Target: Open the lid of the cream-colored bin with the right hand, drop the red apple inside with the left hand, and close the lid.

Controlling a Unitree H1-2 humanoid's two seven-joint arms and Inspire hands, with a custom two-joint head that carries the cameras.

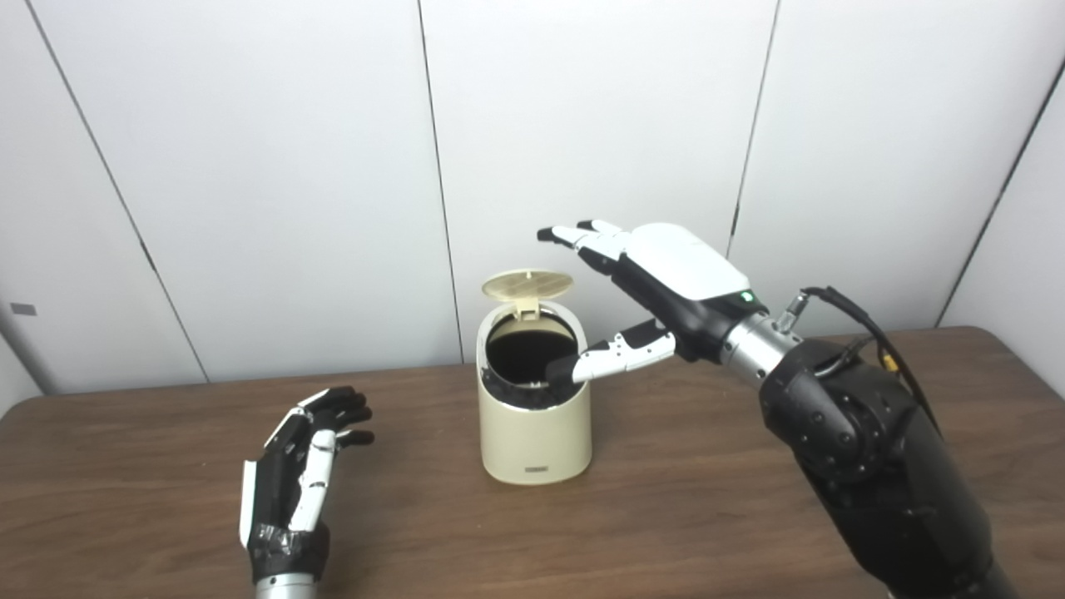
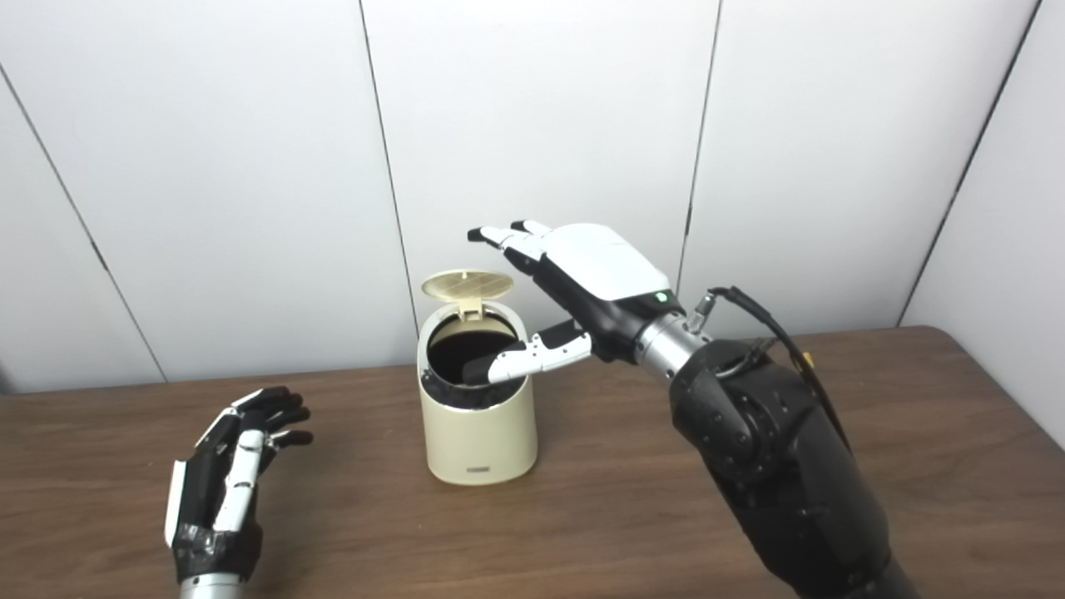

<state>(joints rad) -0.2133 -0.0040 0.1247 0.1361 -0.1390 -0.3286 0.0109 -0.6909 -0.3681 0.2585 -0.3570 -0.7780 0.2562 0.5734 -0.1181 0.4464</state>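
- The cream-colored bin [image 1: 535, 416] stands upright on the brown worktop [image 1: 682, 499]; its lid [image 1: 527, 284] is tipped up at the back, showing a dark interior
- The right robot hand [image 1: 657, 283] hovers just right of the bin, spread and empty; its thumb reaches over the rim
- The left robot hand [image 1: 304, 466] is well left of the bin, fingers loosely curled, holding nothing
- No apple is visible

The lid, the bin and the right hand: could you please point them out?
lid [image 1: 527, 284], left eye view, ribbed underside.
bin [image 1: 537, 433], left eye view, front wall.
right hand [image 1: 666, 283], left eye view, white back.
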